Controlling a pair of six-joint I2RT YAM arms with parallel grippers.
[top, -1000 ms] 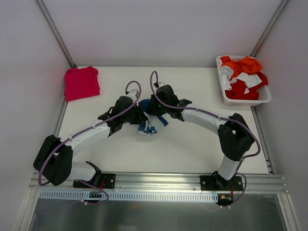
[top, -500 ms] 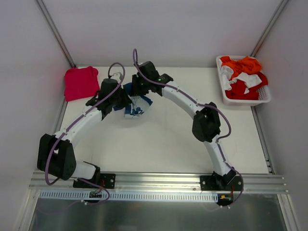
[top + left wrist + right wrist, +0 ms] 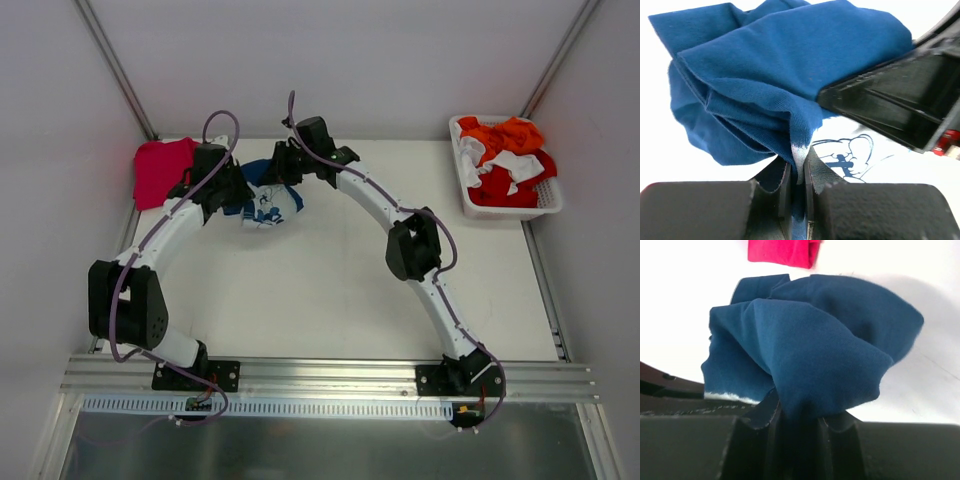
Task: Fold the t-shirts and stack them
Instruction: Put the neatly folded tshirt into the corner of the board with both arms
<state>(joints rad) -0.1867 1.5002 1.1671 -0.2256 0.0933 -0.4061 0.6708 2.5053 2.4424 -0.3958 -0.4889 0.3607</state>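
Step in hand, as judged: transfer of the navy blue t-shirt [image 3: 268, 205] to the stack. The left gripper [image 3: 797, 172] is clenched on a thin fold of its cloth; the right gripper [image 3: 800, 422] is clamped on a thicker bunch of the same garment. The shirt is held bunched between both grippers, just right of the red t-shirt [image 3: 160, 172], which lies folded flat on the table [image 3: 330, 290]. The next move probably calls for carrying the bundle left until it is over the red t-shirt, lowering it level, then releasing both grips together so the folds do not spring apart.
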